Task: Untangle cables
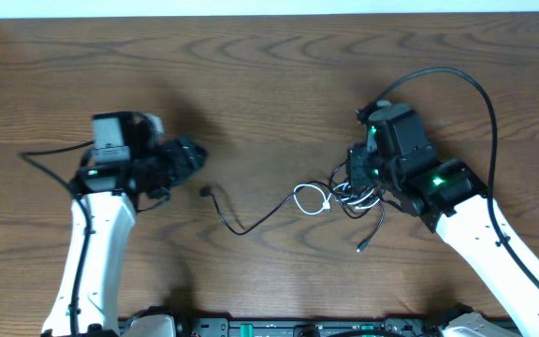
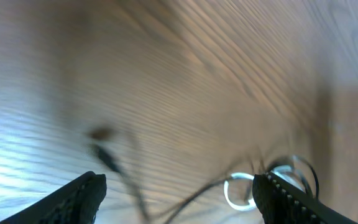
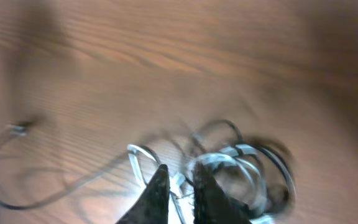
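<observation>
- The brown wood-grain desk (image 1: pixel 269 84) is carrying two thin cables, both lying near its middle.
- A black cable (image 1: pixel 251 225) is lying directly on the desk, trailing in a shallow curve from a small plug (image 1: pixel 207 192) on the left towards a knot of loops on the right.
- A white cable (image 1: pixel 313 198) is resting on the wood in small loops, running into the black loops (image 1: pixel 358 198) of that tangle.
- A second black plug end (image 1: pixel 363 247) is sticking out below the tangle, lying flat on the desk.
</observation>
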